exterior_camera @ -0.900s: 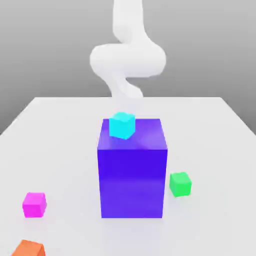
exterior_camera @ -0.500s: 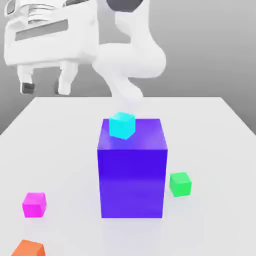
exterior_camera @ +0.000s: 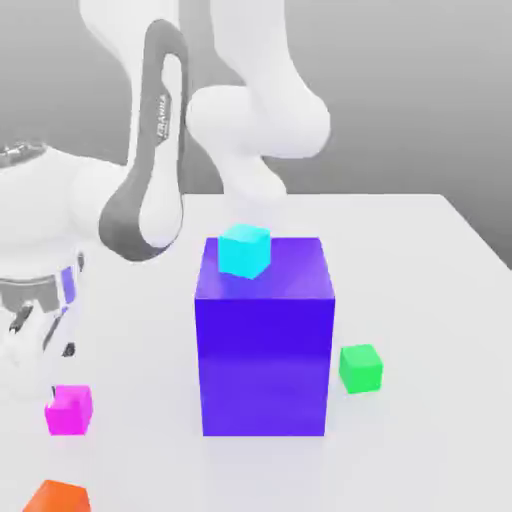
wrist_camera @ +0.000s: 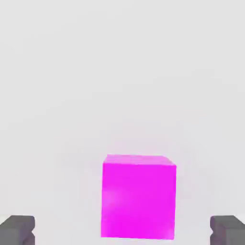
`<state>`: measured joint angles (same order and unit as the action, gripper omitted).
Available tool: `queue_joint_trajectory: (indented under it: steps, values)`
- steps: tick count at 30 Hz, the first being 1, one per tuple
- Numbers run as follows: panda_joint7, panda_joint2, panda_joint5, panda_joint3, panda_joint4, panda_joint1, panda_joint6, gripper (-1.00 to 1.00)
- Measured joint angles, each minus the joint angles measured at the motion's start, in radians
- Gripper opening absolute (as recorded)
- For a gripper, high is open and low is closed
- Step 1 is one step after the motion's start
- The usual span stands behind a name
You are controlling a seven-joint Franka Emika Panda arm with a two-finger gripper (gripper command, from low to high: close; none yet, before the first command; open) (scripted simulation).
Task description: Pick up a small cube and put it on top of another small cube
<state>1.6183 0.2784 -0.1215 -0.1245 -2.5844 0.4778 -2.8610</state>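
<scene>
Two dark fingertips (wrist_camera: 18, 228) spread wide, nothing held, with the magenta cube (wrist_camera: 138, 196) between them but not touched. End effector (exterior_camera: 40, 335) poised just above the magenta cube (exterior_camera: 68, 409), pointing down. No long axis to speak of: equal sides, resting flat on the tabletop (exterior_camera: 400, 250), faces roughly square to the fingertips. Straight descent judged enough. Green cube (exterior_camera: 360, 367) well apart from the magenta cube, beyond the big blue-violet block (exterior_camera: 264, 350).

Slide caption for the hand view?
Open claw hangs above the small matte magenta cube on the white table.
</scene>
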Motion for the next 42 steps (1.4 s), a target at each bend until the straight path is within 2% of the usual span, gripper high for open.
queue_joint_trajectory:
  steps: [2,3,10,15,17,24,28,36,42]
  values:
    - [-0.017,0.072,-0.025,0.027,0.014,0.022,-0.057,0.00]
    - [-0.023,0.097,-0.033,0.038,0.019,0.032,-0.077,-1.00]
    - [-0.021,0.098,-0.031,0.039,0.019,0.033,-0.079,-1.00]
    - [0.028,-0.060,0.033,-0.008,-0.014,0.000,0.046,-1.00]
    - [0.045,-0.119,0.082,0.004,-0.019,-0.034,0.061,-1.00]
    - [0.219,-0.311,0.049,0.119,-0.041,-0.236,0.111,-1.00]
    - [0.355,-0.413,0.050,0.185,-0.057,-0.298,0.137,-1.00]
    - [0.644,-0.581,0.067,0.398,-0.096,-0.405,0.185,-1.00]
    - [0.838,-0.585,-0.087,0.500,-0.234,-0.523,0.203,-1.00]
